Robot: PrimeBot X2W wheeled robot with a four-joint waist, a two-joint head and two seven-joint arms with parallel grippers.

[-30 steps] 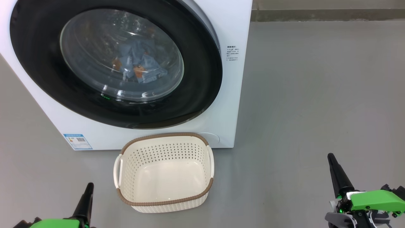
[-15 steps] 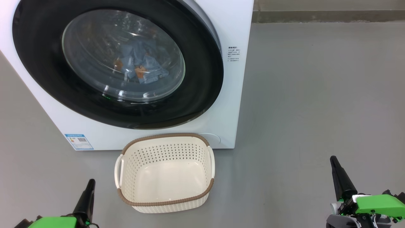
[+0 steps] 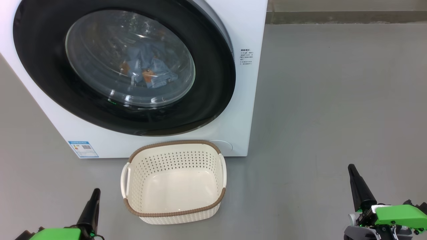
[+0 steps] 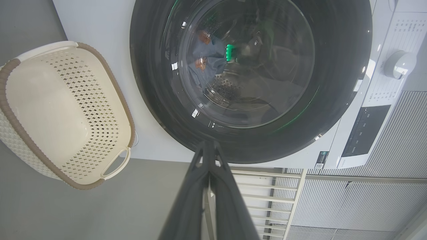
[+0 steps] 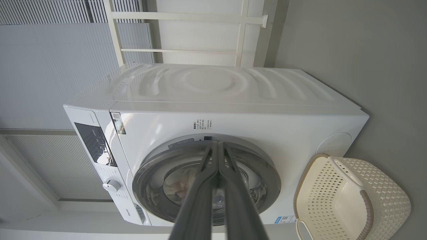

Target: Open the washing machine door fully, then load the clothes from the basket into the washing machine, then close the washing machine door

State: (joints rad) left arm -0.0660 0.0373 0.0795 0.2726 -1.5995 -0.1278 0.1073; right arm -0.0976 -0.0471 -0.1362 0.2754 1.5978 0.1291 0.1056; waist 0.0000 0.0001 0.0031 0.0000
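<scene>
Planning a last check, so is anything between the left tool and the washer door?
Nothing visible. Bare floor lies between the left tool and the door; the basket stands off to its right, empty.

At 7 o'clock in the head view, the left hand (image 3: 96, 191) is a long matte-black taper rising from a bright green shell (image 3: 56, 234). At 5 o'clock, the right hand (image 3: 350, 166) looks alike, its green cover (image 3: 397, 213) above a grey bracket (image 3: 358, 231) and white collar (image 3: 352, 218). In the wrist views the fingers (image 4: 186, 206) are smooth dark grey.
</scene>
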